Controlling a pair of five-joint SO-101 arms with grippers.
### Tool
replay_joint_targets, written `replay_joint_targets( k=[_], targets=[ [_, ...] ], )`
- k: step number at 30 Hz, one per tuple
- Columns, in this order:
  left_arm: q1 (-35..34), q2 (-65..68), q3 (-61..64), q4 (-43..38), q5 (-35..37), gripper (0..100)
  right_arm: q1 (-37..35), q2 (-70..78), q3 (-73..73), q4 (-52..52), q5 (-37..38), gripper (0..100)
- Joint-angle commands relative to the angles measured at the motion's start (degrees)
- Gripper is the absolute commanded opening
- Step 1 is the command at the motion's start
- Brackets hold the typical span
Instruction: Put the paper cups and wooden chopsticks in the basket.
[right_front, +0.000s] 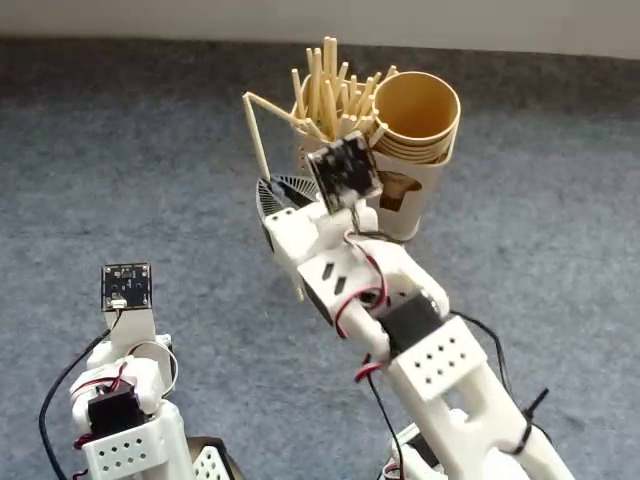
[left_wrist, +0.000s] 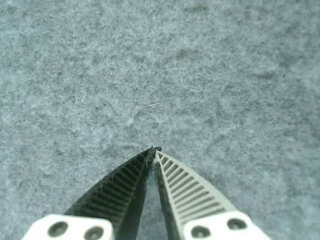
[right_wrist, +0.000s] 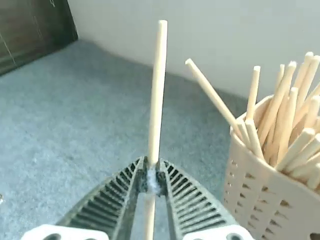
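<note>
My right gripper is shut on a wooden chopstick, which stands up just beside the beige perforated basket. In the high view this held chopstick rises from the right gripper at the basket's left side. Several chopsticks stand bundled in the basket, one of them leaning out to the left. A stack of paper cups stands against the bundle's right side; whether it is inside the basket I cannot tell. My left gripper is shut and holds nothing, low over bare carpet.
Grey carpet covers the whole surface around the basket. The left arm sits at the near left, well away from the basket. A pale wall runs behind the basket.
</note>
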Motion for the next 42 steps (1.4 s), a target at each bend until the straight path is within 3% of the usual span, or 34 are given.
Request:
replay_joint_targets(
  k=[1, 7, 10, 15, 23, 36, 39, 42],
  targets=[
    [0.92, -0.92, 1.10, 0.26, -0.18, 1, -0.31, -8.04, 6.20, -14.11, -0.26, 0.6],
    [0.84, -0.92, 1.10, 0.26, -0.18, 1, -0.31, -16.66, 19.12, -37.49, -0.18, 0.6],
    [0.84, -0.92, 1.10, 0.26, -0.18, 1, -0.13, -17.36, 22.73, -43.56, -0.18, 0.6],
    [0.84, -0.92, 1.10, 0.26, -0.18, 1, 4.97, -17.36, 22.90, -44.88, -0.18, 0.6],
    [0.75, -0.92, 1.10, 0.26, -0.18, 1, 14.99, -11.21, 10.86, -44.88, -0.18, 0.6],
    [0.75, -0.92, 1.10, 0.26, -0.18, 1, 15.78, 9.45, -9.10, -44.88, 0.18, 0.6],
    [0.75, -0.92, 1.10, 0.26, -0.18, 1, 15.78, 13.67, -11.30, -45.58, 6.33, 0.6],
    [0.75, -0.92, 1.10, 0.26, -0.18, 1, 15.52, 17.54, -11.65, -53.49, 14.24, 0.6]
  ],
)
